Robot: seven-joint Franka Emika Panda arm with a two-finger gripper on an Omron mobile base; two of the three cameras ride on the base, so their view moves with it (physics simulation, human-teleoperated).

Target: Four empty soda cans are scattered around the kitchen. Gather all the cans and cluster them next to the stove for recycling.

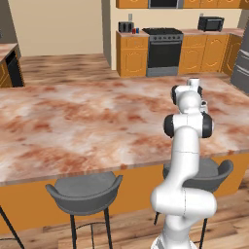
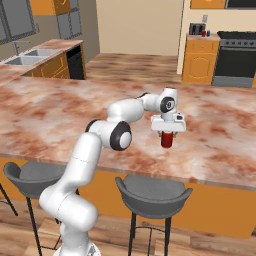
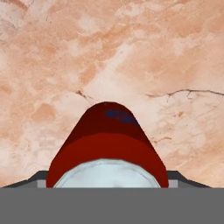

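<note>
A red soda can [image 3: 107, 148] sits right under the gripper [image 2: 168, 131], so close that its silver top is at the very bottom of the hand view. The can stands up straight on the pink marble table [image 2: 60, 115]. The gripper points straight down over it, with a finger on each side of the can. I cannot tell if the fingers are squeezing the can yet or just sitting beside it. The gripper comes from above because a round can is easy to pinch that way.

Far beyond the gripper, across the room, is the black stove [image 1: 164, 51]. Small cans [image 1: 134, 30] stand beside it, near a toaster [image 1: 126, 26]. I think this can needs to go there too, so lifting it comes next.
</note>
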